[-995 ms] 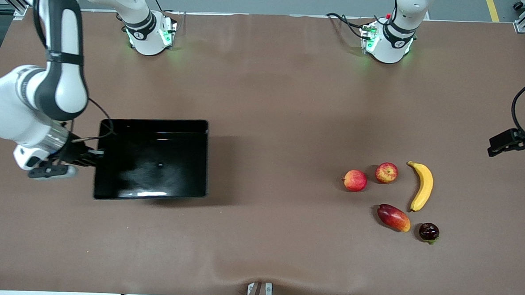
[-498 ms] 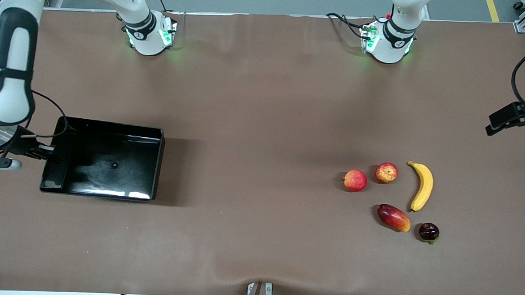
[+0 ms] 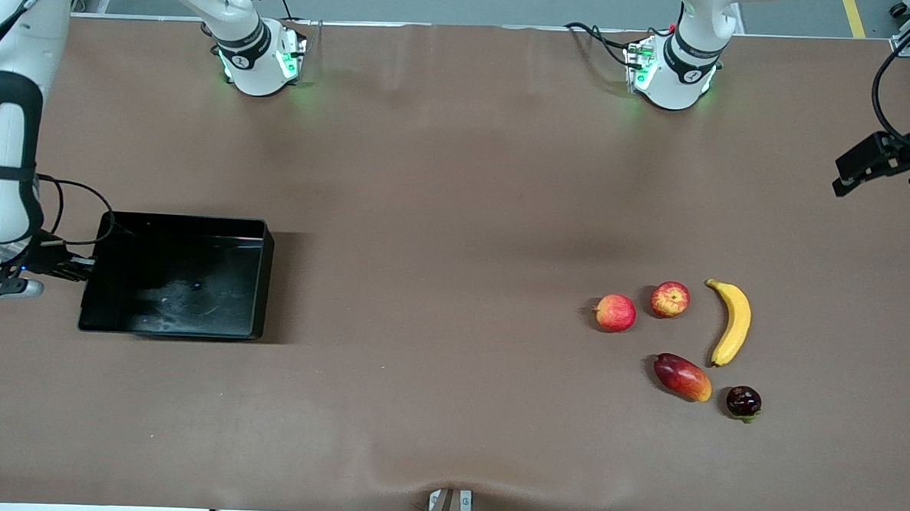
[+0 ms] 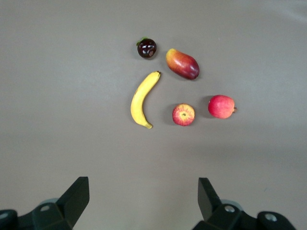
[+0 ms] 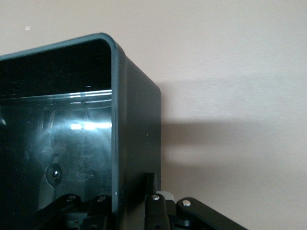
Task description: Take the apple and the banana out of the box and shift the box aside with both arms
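The front camera looked down from high across the brown surface [image 3: 457,209], facing both arm bases. The left wrist camera looked straight down from well above the banana [image 4: 143,99], past its own fingers [image 4: 76,194]; both views shared the fruit cluster. The right wrist camera sat very close against the black box [image 5: 136,139] wall.

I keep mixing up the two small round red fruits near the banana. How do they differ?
The apple shows yellow streaks on red; the pinkish-red fruit is more evenly coloured. The apple lies beside the banana; the pinkish-red fruit lies farther from it, toward the right arm's end. The pinkish-red fruit has a nub; the apple shows a dimple. Both are round, similar in size, untouched.
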